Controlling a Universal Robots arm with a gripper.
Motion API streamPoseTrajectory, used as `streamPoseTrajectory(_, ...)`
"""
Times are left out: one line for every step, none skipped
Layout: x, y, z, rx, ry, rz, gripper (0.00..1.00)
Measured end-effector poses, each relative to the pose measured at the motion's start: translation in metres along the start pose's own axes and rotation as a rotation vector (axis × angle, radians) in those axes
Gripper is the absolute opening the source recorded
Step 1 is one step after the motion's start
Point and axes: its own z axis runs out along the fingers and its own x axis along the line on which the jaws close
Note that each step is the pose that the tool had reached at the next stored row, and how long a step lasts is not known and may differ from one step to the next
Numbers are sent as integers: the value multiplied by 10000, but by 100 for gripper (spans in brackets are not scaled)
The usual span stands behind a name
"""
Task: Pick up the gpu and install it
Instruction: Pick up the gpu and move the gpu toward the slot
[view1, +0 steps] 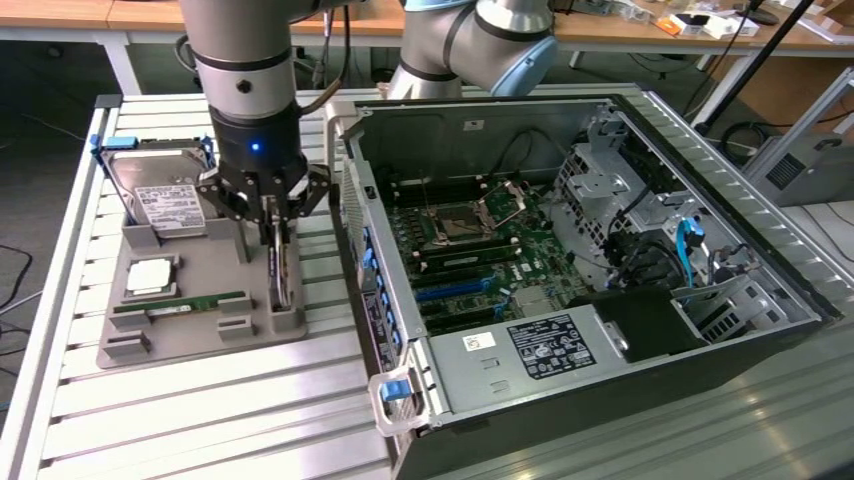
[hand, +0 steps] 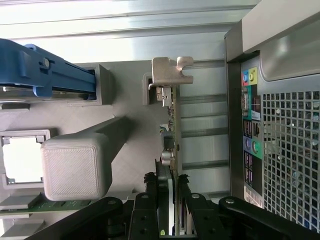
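Grey printed holder lies on the slatted surface, beside the open computer case. The gpu stands on edge along the holder's side nearest the case, with its silvery bracket at one end. My claw is above the holder, pinching the card's upper edge. The hard drive sits in the holder's side away from the case.

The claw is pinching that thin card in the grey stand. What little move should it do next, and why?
Probably a slow lift straight up. The gripper looks closed on the gpu, which stands on edge in a slot of the grey holder, beside the open computer case. Going straight up should free the card without scraping the slot's walls.
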Motion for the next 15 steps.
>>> streamPoseTrajectory(0, 0, -3, 0, -1, 0, 27)
streamPoseTrajectory(0, 0, -6, 0, 0, 0, 27)
streamPoseTrajectory(0, 0, -9, 0, 0, 0, 27)
streamPoseTrajectory(0, 0, -12, 0, 0, 0, 27)
streamPoseTrajectory(0, -1, -15, -1, -1, 0, 27)
streamPoseTrajectory(0, -1, -17, -1, -2, 0, 27)
streamPoseTrajectory(-1, -1, -20, -1, -2, 0, 27)
streamPoseTrajectory(0, -1, -23, 0, -1, 0, 27)
streamPoseTrajectory(-1, -1, -27, 0, 0, 0, 27)
streamPoseTrajectory(-1, -1, -31, -1, -1, 0, 27)
streamPoseTrajectory(-1, -2, -36, 0, -1, 0, 27)
streamPoseTrajectory(-1, -2, -40, -1, -1, 0, 27)
streamPoseTrajectory(-1, -2, -46, 0, -1, 0, 27)
streamPoseTrajectory(-1, -2, -50, -1, -1, 0, 27)
streamPoseTrajectory(-1, -2, -53, -1, -1, 0, 27)
